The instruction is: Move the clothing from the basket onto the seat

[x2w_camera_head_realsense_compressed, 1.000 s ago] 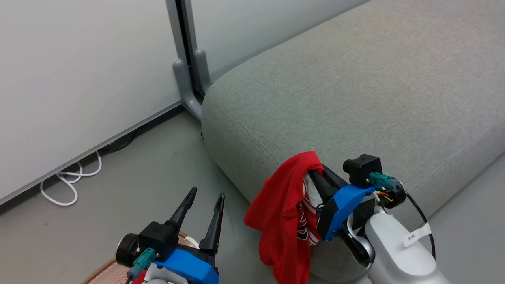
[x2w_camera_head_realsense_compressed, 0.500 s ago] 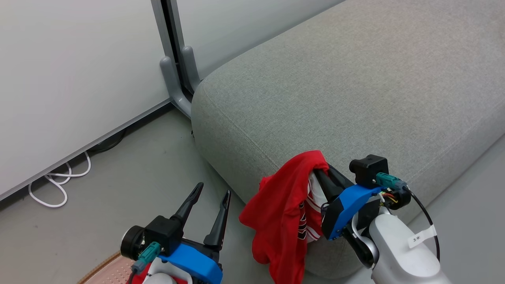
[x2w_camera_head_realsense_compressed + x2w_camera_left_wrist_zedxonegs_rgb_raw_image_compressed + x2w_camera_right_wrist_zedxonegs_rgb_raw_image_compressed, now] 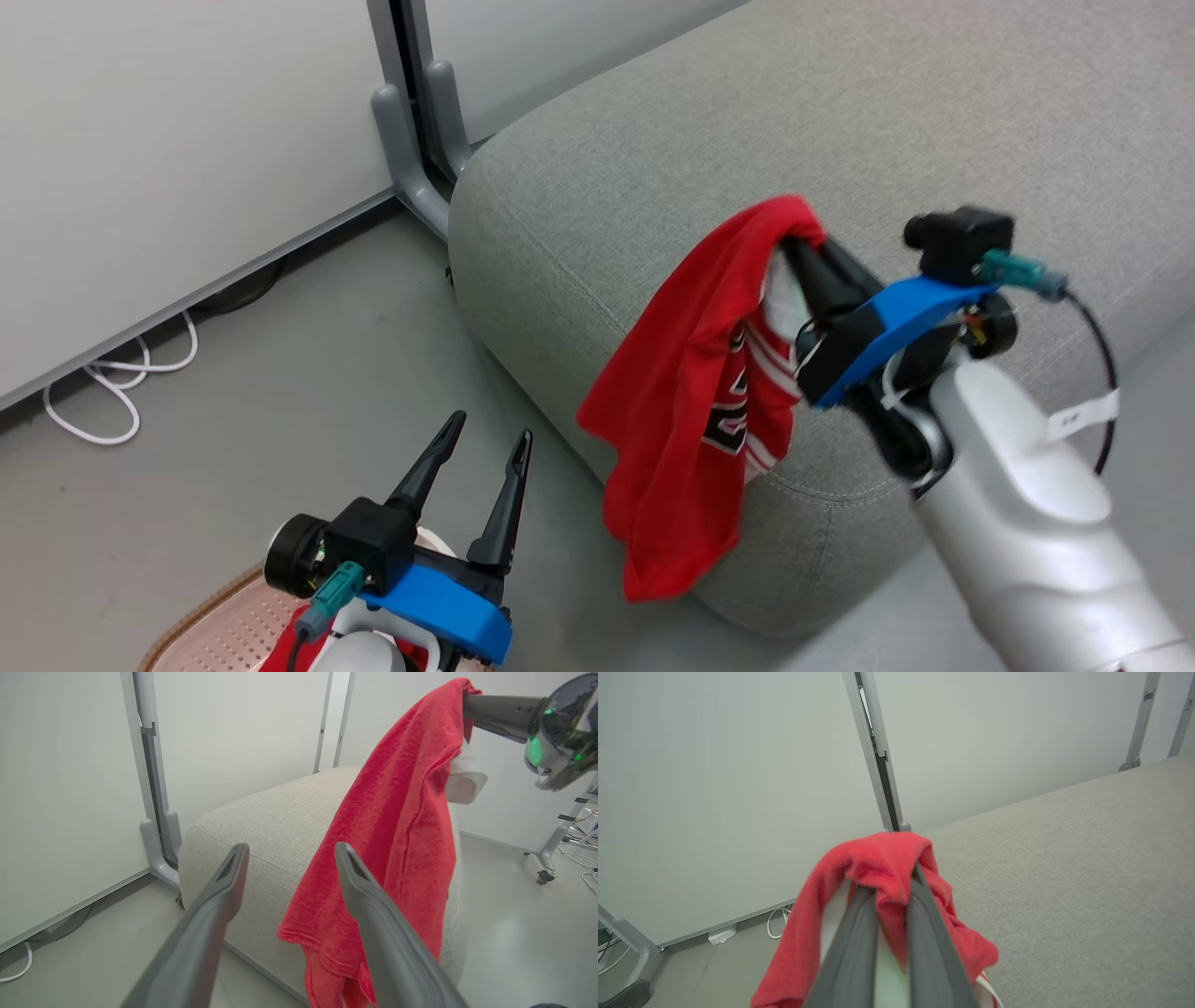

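Note:
A red garment of the clothing (image 3: 691, 401) with white stripes and black lettering hangs from my right gripper (image 3: 798, 245), which is shut on its top edge above the near left corner of the grey seat (image 3: 840, 140). The fabric drapes down the seat's front side. In the right wrist view the clothing (image 3: 878, 858) folds over the closed fingertips of the right gripper (image 3: 892, 882). My left gripper (image 3: 492, 427) stands open and empty, low on the left above the basket (image 3: 215, 625), where a bit of red fabric (image 3: 285, 644) shows. From the left wrist view the clothing (image 3: 397, 812) hangs just right of the open left gripper (image 3: 290, 847).
White wall panels with a grey post and foot (image 3: 411, 140) stand behind the seat's left end. A white cable (image 3: 103, 392) lies on the grey floor by the wall. A wheeled stand (image 3: 546, 858) is off beyond the seat.
My right arm has risen and carried the red garment up over the seat's corner. The left gripper has stayed open in place. The camera has shifted slightly.

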